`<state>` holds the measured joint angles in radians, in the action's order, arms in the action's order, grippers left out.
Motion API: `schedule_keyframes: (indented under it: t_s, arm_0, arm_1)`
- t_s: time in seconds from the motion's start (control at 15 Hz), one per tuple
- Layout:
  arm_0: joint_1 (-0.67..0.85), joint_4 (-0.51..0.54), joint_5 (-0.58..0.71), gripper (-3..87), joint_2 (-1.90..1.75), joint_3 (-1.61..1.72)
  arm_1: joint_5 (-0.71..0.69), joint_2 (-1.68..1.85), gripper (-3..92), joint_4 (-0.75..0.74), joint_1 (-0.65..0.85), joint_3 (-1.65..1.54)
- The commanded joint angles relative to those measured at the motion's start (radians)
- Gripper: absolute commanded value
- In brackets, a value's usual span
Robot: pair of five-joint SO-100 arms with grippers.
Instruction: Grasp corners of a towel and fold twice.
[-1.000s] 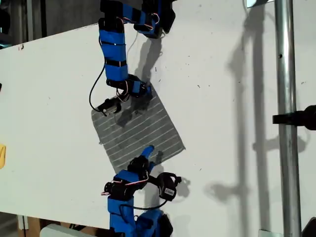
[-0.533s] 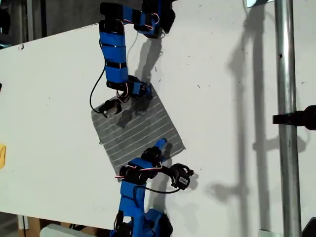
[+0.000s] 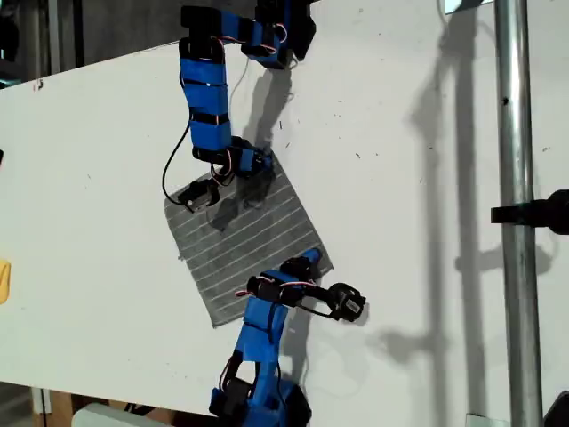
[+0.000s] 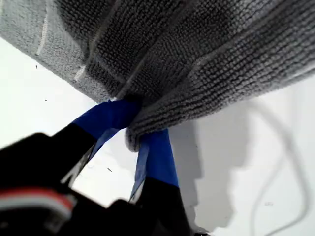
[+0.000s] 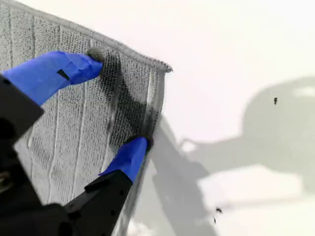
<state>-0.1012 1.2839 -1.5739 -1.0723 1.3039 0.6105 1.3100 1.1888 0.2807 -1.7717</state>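
First gripper point(image 4: 135, 130) pinching a bunched corner point(image 4: 134, 135) of the thin grey white-striped towel point(image 3: 244, 231); second gripper point(image 5: 120, 103) spread wide over another corner point(image 5: 160, 69).

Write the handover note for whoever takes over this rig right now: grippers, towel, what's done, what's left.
My first gripper: shut on the towel, pinching its bunched top corner (top in the exterior view).
My second gripper: open, fingertips pressed onto the towel on either side of its right corner (right in the exterior view), not yet closed.
Towel: spread out on the white table, unfolded.
Done: one corner gripped, second gripper in place.
Left: close the second gripper, then make both folds.
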Motion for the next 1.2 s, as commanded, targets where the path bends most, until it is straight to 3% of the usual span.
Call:
schedule_keyframes:
  t_s: [0.0, 0.47, 0.53, 0.6, 0.73, 0.93, 1.13]
  arm_0:
    - [0.002, -0.014, 0.012, 27.5, -0.002, -0.115]
    - [0.0, -0.051, 0.006, 26.7, 0.158, -0.187]
    - [0.006, -0.06, 0.003, 20.0, 0.183, -0.187]
    - [0.012, -0.06, -0.011, 7.0, 0.192, -0.179]
    - [0.014, -0.066, -0.011, -2.8, 0.189, -0.175]
    - [0.005, -0.074, 0.012, -2.9, 0.179, -0.184]
    - [-0.023, 0.051, 0.006, -2.9, 0.143, -0.241]
  arm_1:
    - [0.009, -0.002, -0.2, -0.025, -0.009, 0.051]
    - [0.017, -0.014, -0.2, -0.026, -0.021, 0.064]
    - [0.018, -0.014, -0.2, -0.026, -0.023, 0.066]
    - [0.02, -0.014, -0.2, -0.025, -0.025, 0.066]
    - [0.021, -0.014, -0.2, -0.025, -0.029, 0.064]
    - [0.029, -0.002, -0.2, -0.018, -0.038, 0.064]
    - [0.1, 0.063, -0.2, 0.032, -0.114, 0.061]
